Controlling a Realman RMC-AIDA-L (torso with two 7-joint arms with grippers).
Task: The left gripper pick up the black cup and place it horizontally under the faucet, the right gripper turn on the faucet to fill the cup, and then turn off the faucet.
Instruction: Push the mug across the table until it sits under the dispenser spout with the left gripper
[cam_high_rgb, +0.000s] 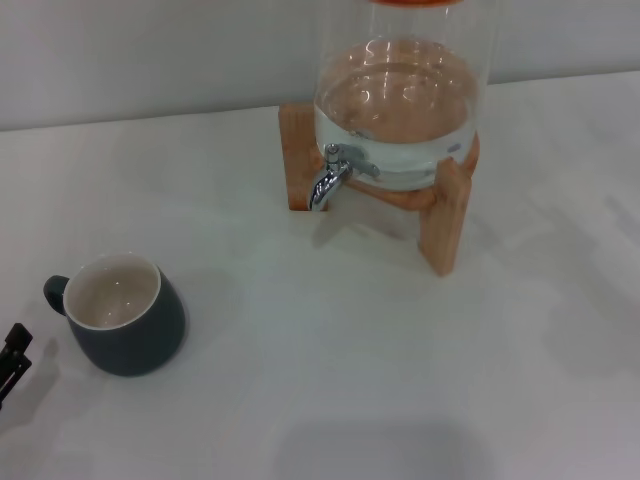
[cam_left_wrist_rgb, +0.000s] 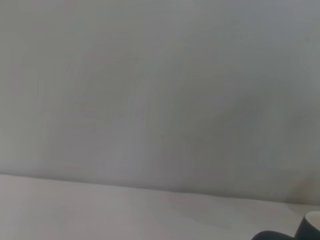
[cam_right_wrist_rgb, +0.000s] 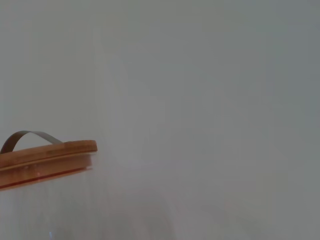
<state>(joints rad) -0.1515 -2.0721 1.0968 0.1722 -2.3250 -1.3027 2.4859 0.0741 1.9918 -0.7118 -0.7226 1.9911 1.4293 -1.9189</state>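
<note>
The black cup (cam_high_rgb: 125, 315) stands upright on the white table at the front left, its cream inside showing and its loop handle pointing left. The tip of my left gripper (cam_high_rgb: 12, 358) pokes in at the left edge, just left of the cup's handle and apart from it. A bit of the cup's rim also shows in the left wrist view (cam_left_wrist_rgb: 311, 226). The chrome faucet (cam_high_rgb: 330, 178) points down from the front of the glass dispenser (cam_high_rgb: 400, 100), nothing beneath it. My right gripper is out of view.
The dispenser holds water and sits on a wooden stand (cam_high_rgb: 445, 215) at the back middle. Its wooden lid (cam_right_wrist_rgb: 47, 159) with a metal handle shows in the right wrist view. A grey wall runs behind the table.
</note>
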